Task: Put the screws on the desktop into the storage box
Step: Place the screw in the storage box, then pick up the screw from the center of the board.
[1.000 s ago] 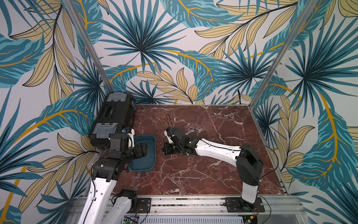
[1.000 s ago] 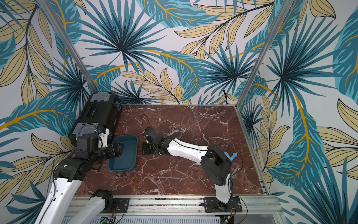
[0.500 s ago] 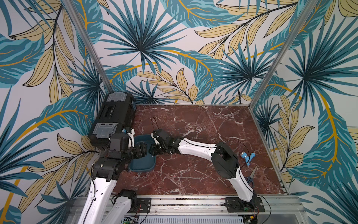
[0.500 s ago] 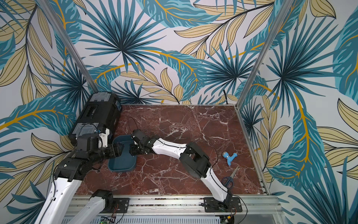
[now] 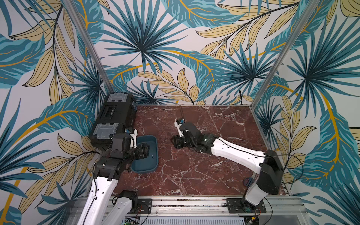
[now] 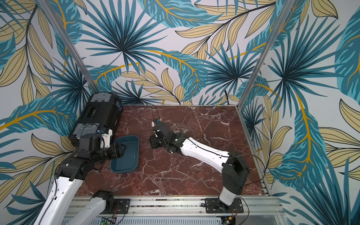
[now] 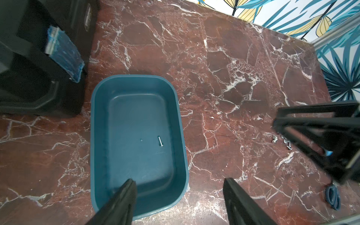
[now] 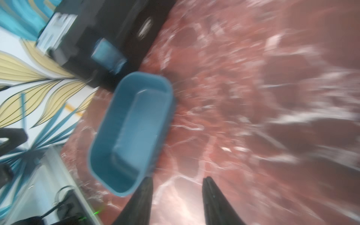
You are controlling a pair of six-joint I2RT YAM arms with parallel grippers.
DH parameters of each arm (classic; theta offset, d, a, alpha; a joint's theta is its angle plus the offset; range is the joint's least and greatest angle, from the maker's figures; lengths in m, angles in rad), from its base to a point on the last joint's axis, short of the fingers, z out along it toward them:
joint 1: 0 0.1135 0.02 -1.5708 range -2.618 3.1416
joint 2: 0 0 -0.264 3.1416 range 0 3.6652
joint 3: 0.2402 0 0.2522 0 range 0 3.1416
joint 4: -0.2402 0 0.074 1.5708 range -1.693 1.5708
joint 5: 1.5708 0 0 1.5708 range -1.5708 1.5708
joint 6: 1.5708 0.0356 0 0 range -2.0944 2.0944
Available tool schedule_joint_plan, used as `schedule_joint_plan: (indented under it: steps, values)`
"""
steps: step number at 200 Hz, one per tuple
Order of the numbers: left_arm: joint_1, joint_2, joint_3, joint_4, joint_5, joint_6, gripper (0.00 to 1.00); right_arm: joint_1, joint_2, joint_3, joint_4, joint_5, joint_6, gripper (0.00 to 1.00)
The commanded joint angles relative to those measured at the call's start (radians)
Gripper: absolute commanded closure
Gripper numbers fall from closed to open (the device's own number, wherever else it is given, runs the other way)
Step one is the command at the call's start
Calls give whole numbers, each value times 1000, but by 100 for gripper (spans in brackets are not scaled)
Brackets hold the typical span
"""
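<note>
One screw (image 7: 160, 141) lies on the floor of the box (image 7: 98, 124), which sits left of centre in both top views. More screws (image 7: 274, 139) lie loose on the desktop (image 7: 214, 58), well apart from the box. The left gripper (image 7: 179, 182) hangs over the box's edge, jaws wide and empty. The right gripper (image 5: 176, 142), mid-frame, has its jaws apart, holding nothing. A toolbox (image 5: 115, 116) stands just beside the box.

One screw (image 5: 152, 156) lies in the storage box (image 5: 145, 169), under the left gripper (image 5: 145, 151). The right gripper (image 5: 176, 142) hangs over the desktop (image 5: 194, 171), to the box's right.
</note>
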Motion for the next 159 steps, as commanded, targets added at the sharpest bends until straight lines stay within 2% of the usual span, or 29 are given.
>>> schedule_joint_plan:
  steps: [1,28,53,66,79,98,116,159]
  values:
    - [-69,25,-19,18,27,17,28,-108,-110,-203,-62,162,-48,53]
    - [-231,104,4,14,-26,-16,30,-240,-276,-424,-94,257,-16,56]
    - [-444,215,-8,156,-61,-115,32,-322,-406,-579,-100,362,55,57]
    - [-567,341,25,217,-126,-131,32,-347,-442,-642,-97,392,98,58]
    - [-649,501,95,258,-142,-114,32,-368,-462,-681,-98,393,127,58]
    - [-711,742,245,267,-105,-67,37,-388,-502,-707,-105,389,142,58]
    - [-731,923,360,314,-49,-10,38,-406,-533,-730,-101,382,151,58]
    - [-732,1216,579,316,16,107,41,-431,-573,-764,-67,340,140,58]
